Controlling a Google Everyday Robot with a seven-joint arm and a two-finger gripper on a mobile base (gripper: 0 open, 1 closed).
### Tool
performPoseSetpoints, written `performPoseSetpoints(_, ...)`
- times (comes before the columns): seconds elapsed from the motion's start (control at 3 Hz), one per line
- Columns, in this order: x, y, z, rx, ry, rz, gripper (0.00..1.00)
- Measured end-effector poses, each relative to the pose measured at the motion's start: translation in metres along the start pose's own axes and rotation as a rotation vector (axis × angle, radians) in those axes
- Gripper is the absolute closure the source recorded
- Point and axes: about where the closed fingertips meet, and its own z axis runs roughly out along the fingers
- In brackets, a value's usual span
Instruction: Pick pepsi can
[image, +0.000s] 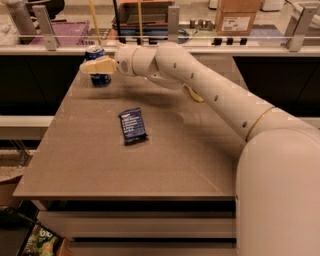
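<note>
The gripper (90, 65), a pale beige two-part claw at the end of a long white robot arm (210, 85), sits at the far left corner of a brown table (165, 160). It is level with the middle of the pepsi can (100, 79) and crosses in front of it, so only the can's silver top and the lower part of its blue body show. It looks to be touching the can or just beside it. I cannot tell how far the gripper is open, or whether it has hold of the can.

The can stands upright on the table, close to the far edge and the left edge, just in front of a low rail (50, 50) that runs along the back. A flat dark blue snack packet (133, 125) lies well apart from it, nearer the middle of the table, and has no part in the job.

The step in hand seems to be securing the grip before lifting. To do it well, the gripper should be centred on the can at mid height and closed squarely from both sides, so the can is not pushed sideways. A thin metal can is slippery and dents easily, so a firm but moderate squeeze is best. With two table edges so near, any sideways push could tip the can or send it off. The lift should go straight up, with the can kept upright.
</note>
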Motion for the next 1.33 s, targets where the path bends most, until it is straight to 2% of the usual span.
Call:
performPoseSetpoints(0.67, 0.001, 0.000, 0.014, -0.029, -0.003, -0.011, 0.00)
performPoseSetpoints(1.0, 0.002, 0.002, 0.016, -0.032, -0.004, -0.010, 0.19)
performPoseSetpoints(1.33, 0.002, 0.005, 0.018, -0.036, -0.003, -0.010, 0.42)
